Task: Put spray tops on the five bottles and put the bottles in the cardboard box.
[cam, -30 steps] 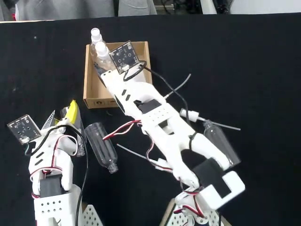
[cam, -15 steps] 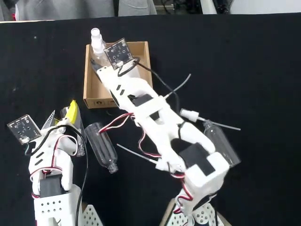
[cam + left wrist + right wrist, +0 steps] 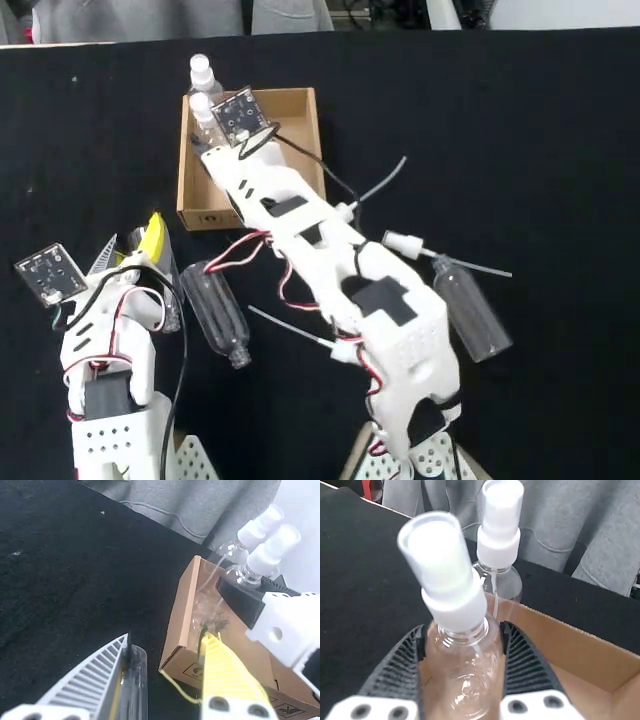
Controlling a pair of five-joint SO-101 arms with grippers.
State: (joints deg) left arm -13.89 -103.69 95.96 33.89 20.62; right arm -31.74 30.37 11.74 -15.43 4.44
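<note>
Black cloth covers the table (image 3: 540, 120), with the cardboard box (image 3: 300, 110) at its far left. The right gripper (image 3: 462, 645) is inside the box, clenched on a capped bottle (image 3: 460, 690) beside a second capped bottle (image 3: 497, 555) at the far left corner. At the near left, the left gripper (image 3: 165, 640) hangs spread, a clear bottle (image 3: 136, 680) against its white finger. An uncapped bottle (image 3: 215, 315) lies just right of it. Another bare bottle (image 3: 470, 310) and a loose spray top (image 3: 405, 243) lie farther right.
</note>
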